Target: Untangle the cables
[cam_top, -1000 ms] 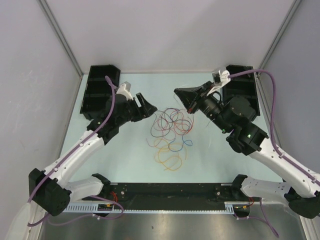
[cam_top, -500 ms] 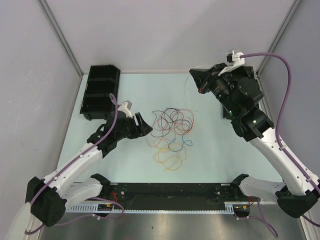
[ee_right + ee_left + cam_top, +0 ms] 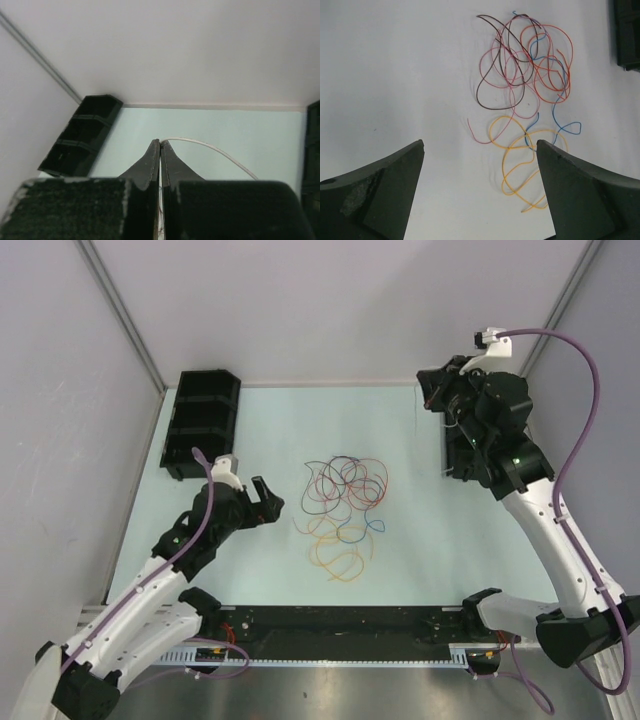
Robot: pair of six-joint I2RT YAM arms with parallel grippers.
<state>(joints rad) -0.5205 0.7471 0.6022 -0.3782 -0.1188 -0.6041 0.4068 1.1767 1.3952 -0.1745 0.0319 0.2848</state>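
The cables [image 3: 345, 502] lie in a loose tangle at the middle of the table: red, pink, dark and blue loops [image 3: 525, 75], with a yellow-orange cable [image 3: 520, 165] at the near side. My left gripper [image 3: 262, 502] hovers left of the pile, open with nothing between its fingers [image 3: 480, 144]. My right gripper [image 3: 428, 390] is raised at the back right, away from the pile. In the right wrist view the right gripper [image 3: 160, 141] is shut on a thin white cable [image 3: 210, 146] that arcs away to the right from the fingertips.
A black compartment tray [image 3: 205, 420] stands at the back left, also in the right wrist view [image 3: 82, 135]. Another black tray [image 3: 448, 455] sits at the right edge, partly behind the right arm. Grey walls close in the table on three sides.
The right arm swung from beside the pile to the back right, carrying the white cable. The left arm drew back toward the near left and its jaws widened.
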